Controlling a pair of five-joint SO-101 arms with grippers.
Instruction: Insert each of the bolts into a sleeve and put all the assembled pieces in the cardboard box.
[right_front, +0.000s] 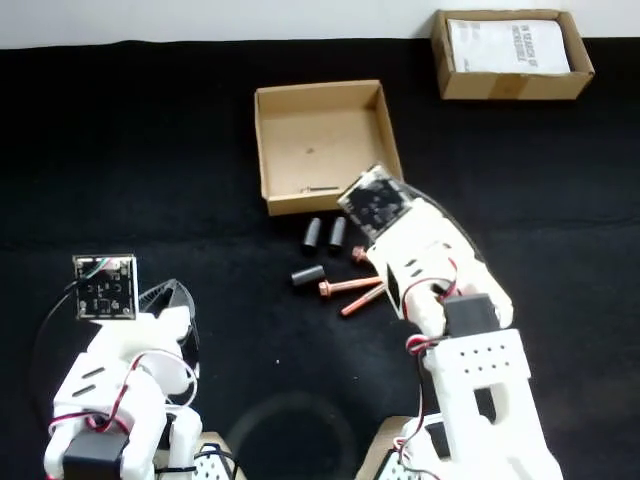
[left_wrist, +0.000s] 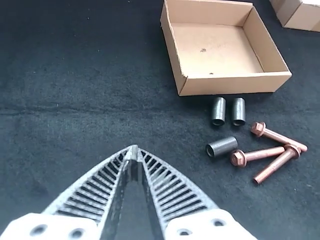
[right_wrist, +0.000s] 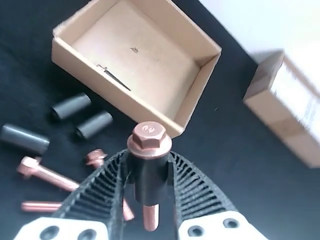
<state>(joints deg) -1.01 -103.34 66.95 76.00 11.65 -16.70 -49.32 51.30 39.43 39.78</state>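
The right gripper (right_wrist: 148, 161) is squeezing a black sleeve (right_wrist: 148, 176) with a copper bolt (right_wrist: 149, 139) pushed through it. Its jaws are clamped on the sides of the sleeve. The bolt's head is sitting on the sleeve end that is pointing away from the arm. The bolt's tip is poking out of the other end, back toward the wrist. So the long way of the piece is running along the fingers, not across them.

The cardboard box (right_front: 320, 140) is sitting open near the middle of the far edge of the table (right_front: 120, 150). It is lying just ahead of the held piece, and its near right corner is the closest part. I think the piece is hanging right by that corner and is not yet over the box floor. To me, the next move is looking like a short push forward over the wall and then letting go. The right arm is much the nearer one.

Three loose sleeves (left_wrist: 221, 147) and three loose bolts (left_wrist: 255, 156) are lying close together in the middle of the table, just on the near side of the box. The left gripper (left_wrist: 132, 150) is up in the air toward the near left corner of the table, well apart from them. Its jaws are pressed together on nothing. Another box (right_front: 510, 85) with paper in it is sitting in the far right corner.
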